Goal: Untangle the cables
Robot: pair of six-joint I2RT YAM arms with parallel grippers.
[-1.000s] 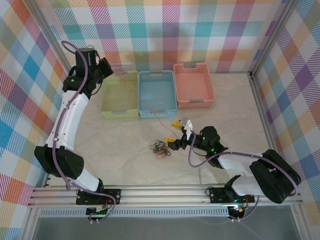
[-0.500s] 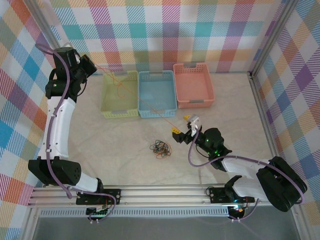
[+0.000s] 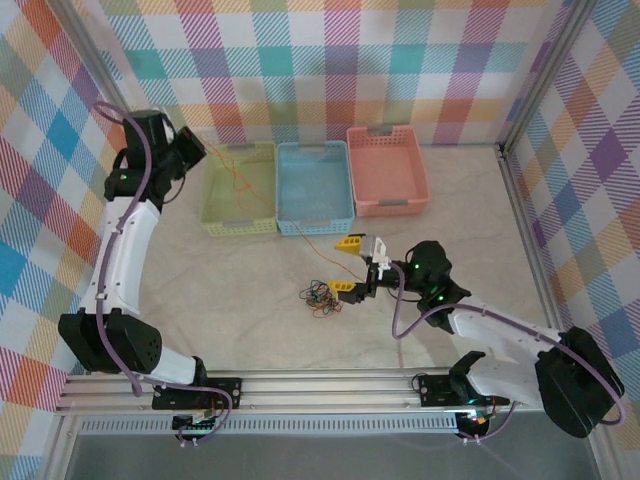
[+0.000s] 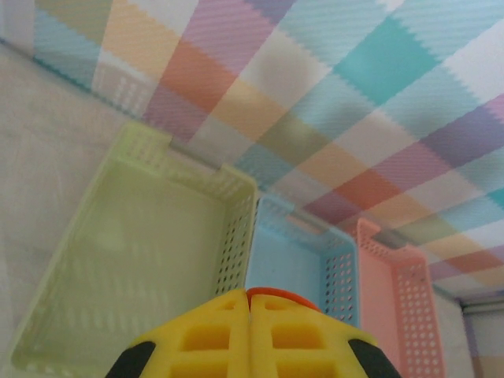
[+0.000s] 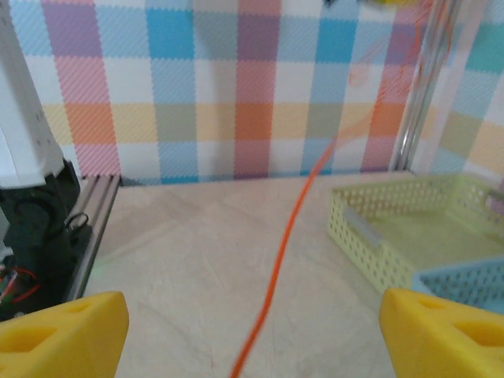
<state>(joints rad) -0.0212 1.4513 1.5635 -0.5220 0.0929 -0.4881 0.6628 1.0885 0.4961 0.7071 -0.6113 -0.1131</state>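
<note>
The left hand (image 3: 196, 149) is pinching the orange cable (image 5: 280, 244), its fingers pressed together, high beside the green basket (image 3: 222, 228). The strand is running down clear of the knot of cables (image 3: 321, 297) lying on the desk (image 3: 230, 310). The right hand (image 3: 347, 266) is hovering spread just beside the knot, gripping nothing. Even with nothing pinning the knot, a further pull is likely to be leaving it where it lies.

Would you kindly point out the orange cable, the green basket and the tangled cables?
orange cable (image 5: 285, 236), right wrist view, middle of strand
green basket (image 4: 134, 252), left wrist view, bare floor
tangled cables (image 3: 322, 297), top view, knot centre
</note>
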